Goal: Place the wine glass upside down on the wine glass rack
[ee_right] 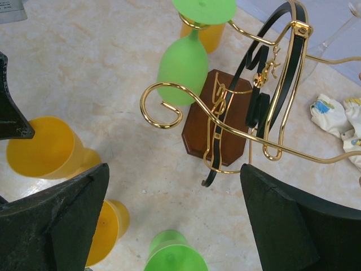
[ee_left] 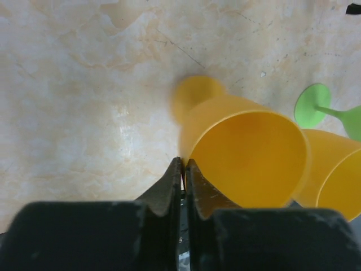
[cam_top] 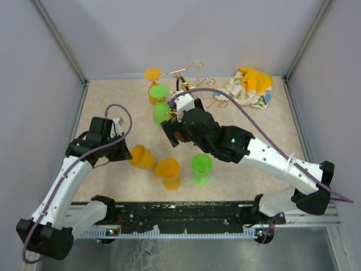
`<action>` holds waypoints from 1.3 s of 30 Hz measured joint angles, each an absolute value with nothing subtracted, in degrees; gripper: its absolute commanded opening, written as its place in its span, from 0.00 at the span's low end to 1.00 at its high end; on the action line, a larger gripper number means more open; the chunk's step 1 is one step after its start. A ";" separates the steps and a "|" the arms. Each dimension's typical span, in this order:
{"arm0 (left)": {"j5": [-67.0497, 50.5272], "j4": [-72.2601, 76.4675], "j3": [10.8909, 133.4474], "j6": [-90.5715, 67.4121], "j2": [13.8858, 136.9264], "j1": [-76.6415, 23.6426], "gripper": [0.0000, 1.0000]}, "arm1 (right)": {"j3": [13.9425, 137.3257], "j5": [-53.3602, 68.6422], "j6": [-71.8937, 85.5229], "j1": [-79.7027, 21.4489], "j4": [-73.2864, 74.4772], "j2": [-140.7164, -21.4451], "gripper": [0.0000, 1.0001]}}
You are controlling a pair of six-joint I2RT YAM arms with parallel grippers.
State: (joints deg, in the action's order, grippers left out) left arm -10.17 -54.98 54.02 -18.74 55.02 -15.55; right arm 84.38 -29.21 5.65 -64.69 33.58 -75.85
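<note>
The wine glass rack, gold wire on a brown wooden base, stands at the back centre. A green glass and an orange glass hang upside down from its arms. My left gripper is shut on the rim of an orange wine glass that is tipped on its side. In the left wrist view one finger is inside the bowl and one outside, with the gripper at the rim. My right gripper is open and empty just in front of the rack, as the right wrist view also shows.
A second orange glass and an upright green glass stand near the front centre. A yellow and white cloth lies at the back right. Grey walls enclose the table on three sides.
</note>
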 measured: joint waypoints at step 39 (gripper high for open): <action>6.63 3.92 74.61 12.03 61.32 -15.77 0.00 | 99.68 10.59 23.75 -31.92 19.99 -82.17 0.99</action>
State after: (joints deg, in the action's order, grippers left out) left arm 6.63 3.92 74.61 12.03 61.32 -15.77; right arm 99.68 10.59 23.75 -31.92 19.99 -82.17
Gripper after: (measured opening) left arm 0.006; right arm 0.991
